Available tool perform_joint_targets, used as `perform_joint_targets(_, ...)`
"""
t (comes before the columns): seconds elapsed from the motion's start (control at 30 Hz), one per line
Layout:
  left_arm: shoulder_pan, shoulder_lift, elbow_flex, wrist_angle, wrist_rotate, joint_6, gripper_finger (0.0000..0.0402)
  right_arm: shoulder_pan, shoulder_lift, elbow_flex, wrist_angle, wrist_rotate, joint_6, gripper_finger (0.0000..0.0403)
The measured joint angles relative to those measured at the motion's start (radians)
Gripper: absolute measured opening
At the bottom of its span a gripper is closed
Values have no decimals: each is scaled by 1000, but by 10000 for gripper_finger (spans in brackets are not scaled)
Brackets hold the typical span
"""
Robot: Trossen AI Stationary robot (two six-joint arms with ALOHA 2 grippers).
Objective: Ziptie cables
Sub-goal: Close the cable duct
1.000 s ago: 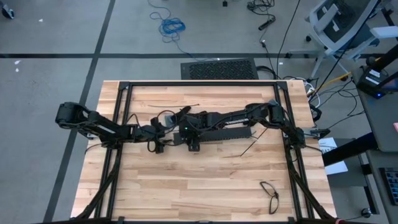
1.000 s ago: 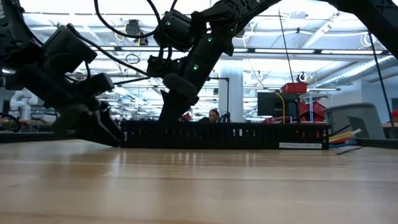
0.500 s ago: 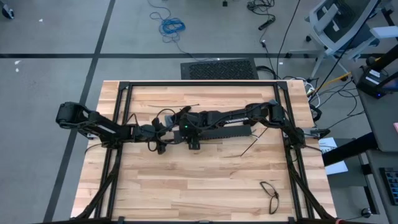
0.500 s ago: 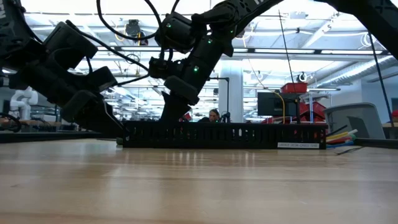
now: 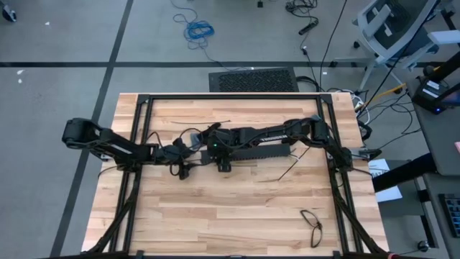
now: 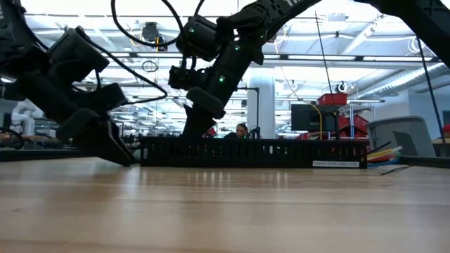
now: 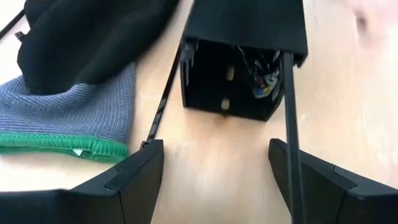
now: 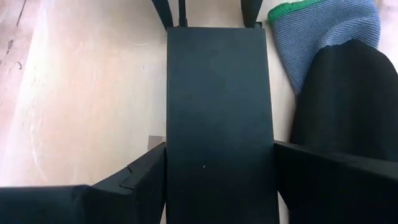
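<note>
A long black slotted bar (image 5: 262,152) lies on the wooden table, with my right gripper (image 5: 224,164) shut on it near its left end. Thin coloured cables (image 7: 264,79) show inside the bar's open end (image 7: 233,81). My left gripper (image 7: 214,155) stands open just left of that end, pointing at it, with bare table between its fingers. One thin black strip (image 7: 287,118) runs along one of its fingers and another (image 7: 163,99) lies by the other finger. I cannot tell whether either strip touches a finger. A black cable loop (image 5: 311,221) lies near the table's front right. My right gripper pinches the bar between its two fingers, one on each long side (image 8: 171,155), near the bar's left end. The fingers slant down from above and stand across the bar, whose smooth top (image 8: 217,93) fills the gap. The bar rests flat on the table (image 6: 253,151).
A grey knit glove with a green cuff and a black palm (image 7: 68,118) lies beside the bar's end, close to both grippers (image 8: 329,37). Loose thin black strips (image 5: 287,171) lie right of centre. A black frame (image 5: 230,96) rims the table.
My left gripper has rolled a little about the line it points along, staying in place beside the bar's end. The bar and my right gripper have kept still.
</note>
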Motion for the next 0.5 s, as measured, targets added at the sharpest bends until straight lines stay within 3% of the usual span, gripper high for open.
perform_joint_targets(0.13, 0, 3, -2, 78, 5, -43, 286, -5, 0, 0, 0, -1, -7, 242)
perform_joint_targets(0.33, 0, 2, -2, 65, 12, 2, 281, -6, 0, 0, 2, 0, -5, 242)
perform_joint_targets(0.43, -1, 2, -2, 64, -15, 21, 244, -6, 0, 0, 3, 0, -5, 242)
perform_joint_targets(0.5, 0, 2, -2, 64, -58, 60, 194, -6, 0, 0, 2, 0, -4, 242)
